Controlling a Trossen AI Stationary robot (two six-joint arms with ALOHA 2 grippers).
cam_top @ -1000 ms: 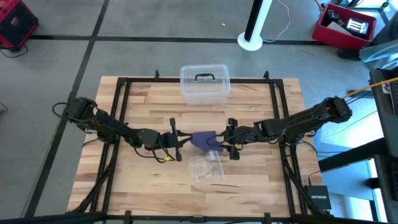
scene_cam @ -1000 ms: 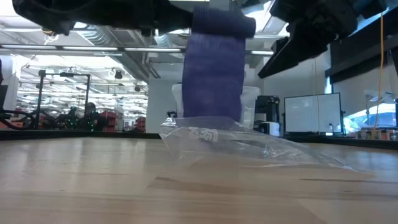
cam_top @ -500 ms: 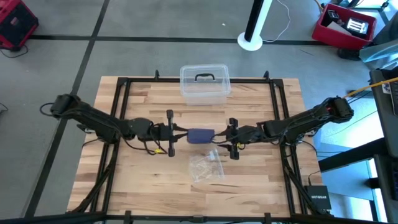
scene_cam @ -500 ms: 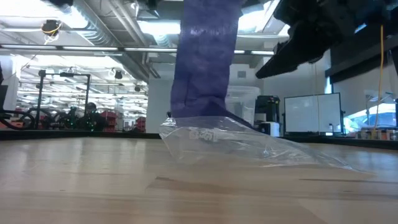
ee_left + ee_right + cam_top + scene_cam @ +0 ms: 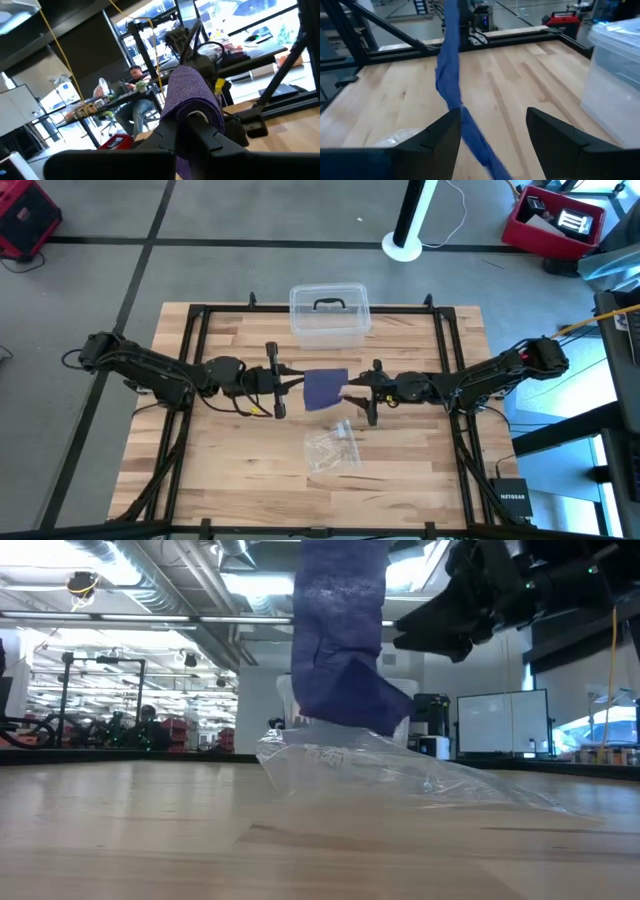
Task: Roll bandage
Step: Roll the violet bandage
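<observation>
The dark blue-purple bandage (image 5: pixel 325 388) hangs over the middle of the table as a strip (image 5: pixel 340 630). Its lower part bends sideways (image 5: pixel 362 702) just behind the clear plastic bag. My left gripper (image 5: pixel 290 383) is shut on its upper end, which shows as a rounded wrap in the left wrist view (image 5: pixel 192 95). My right gripper (image 5: pixel 352 392) is open on the strip's right side. In the right wrist view its two fingers (image 5: pixel 492 122) stand on either side of the strip (image 5: pixel 451 70), which runs down between them. Where the strip's lower end lies is hidden. My left gripper is shut on the bandage's upper end (image 5: pixel 196 107), coming level from the table's left. The fabric lies wrapped over the fingertips and hides the place of contact. The rest hangs down as a slack strip. My right gripper: I cannot tell whether its open fingers touch the strip.
A clear plastic box (image 5: pixel 329 312) with a black handle stands at the far edge. A clear crinkly bag (image 5: pixel 332 446) lies on the table nearer than the bandage, in front of it in the low view (image 5: pixel 400 775). A person sits in the room beyond (image 5: pixel 135 82).
My left gripper has risen, carrying the bandage's upper end higher. The bandage has gone from a short hanging piece to a longer strip whose lower part now bends sideways. My right gripper has turned and moved a little toward the table's far edge.
</observation>
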